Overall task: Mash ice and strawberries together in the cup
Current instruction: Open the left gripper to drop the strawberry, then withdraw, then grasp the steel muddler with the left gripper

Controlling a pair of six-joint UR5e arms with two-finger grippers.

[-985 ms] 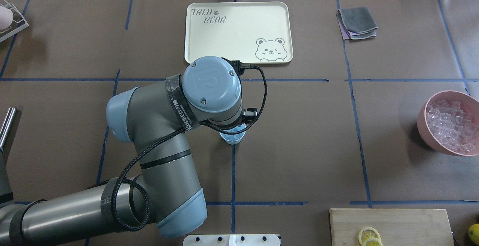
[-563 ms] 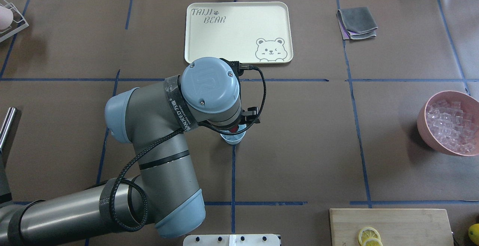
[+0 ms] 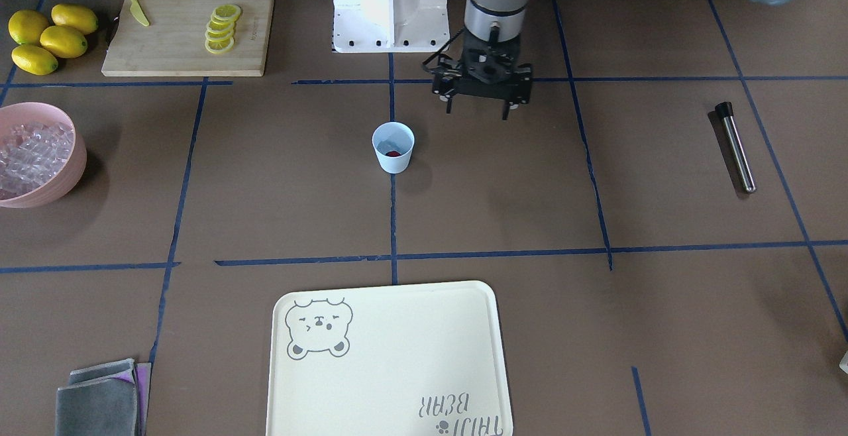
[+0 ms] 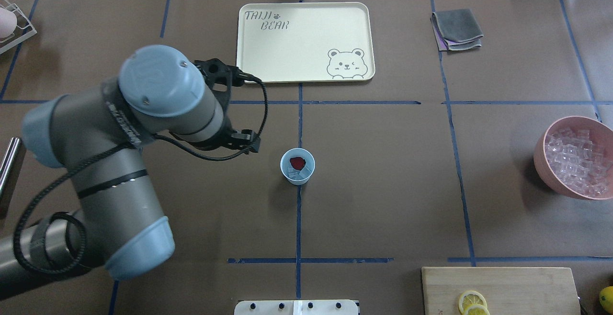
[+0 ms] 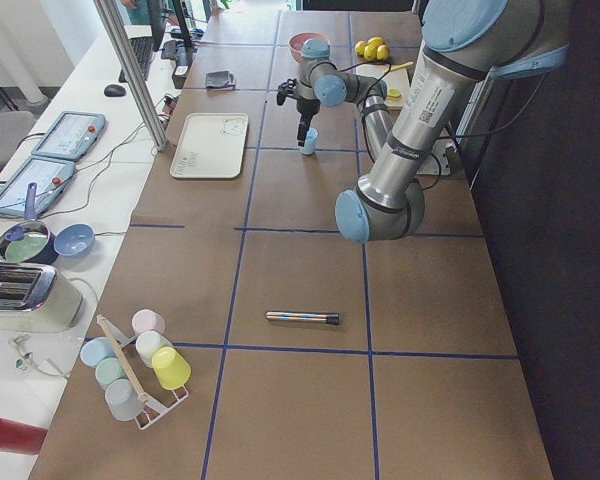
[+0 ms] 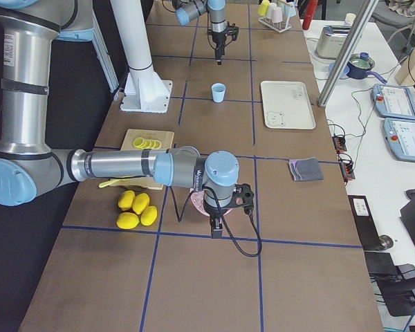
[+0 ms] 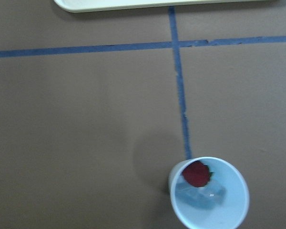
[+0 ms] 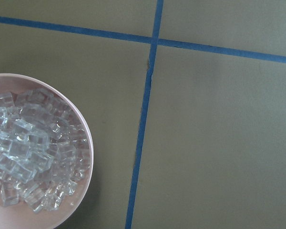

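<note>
The pale-blue cup (image 4: 287,174) stands alone at the table's middle. It holds one red strawberry (image 4: 297,163) and a few clear ice cubes (image 4: 300,174). The left wrist view looks down into the cup (image 7: 229,217), at the strawberry (image 7: 196,174) on the ice (image 7: 206,195). My left gripper (image 3: 477,112) hangs open and empty above the table, beside the cup (image 3: 393,158) on my left of it. My right gripper (image 6: 216,228) hovers by the pink bowl (image 4: 543,166) of ice (image 8: 28,157); I cannot tell if it is open or shut.
A metal rod (image 3: 735,148) lies far to my left. A cream bear tray (image 4: 268,61) is across the table. A cutting board (image 3: 165,52) with lemon slices, whole lemons (image 3: 46,35) and a grey cloth (image 4: 457,28) are on my right. A cup rack (image 5: 140,365) stands at the left end.
My left arm has swung left, away from over the cup. The cup is now uncovered and shows the strawberry inside on the ice.
</note>
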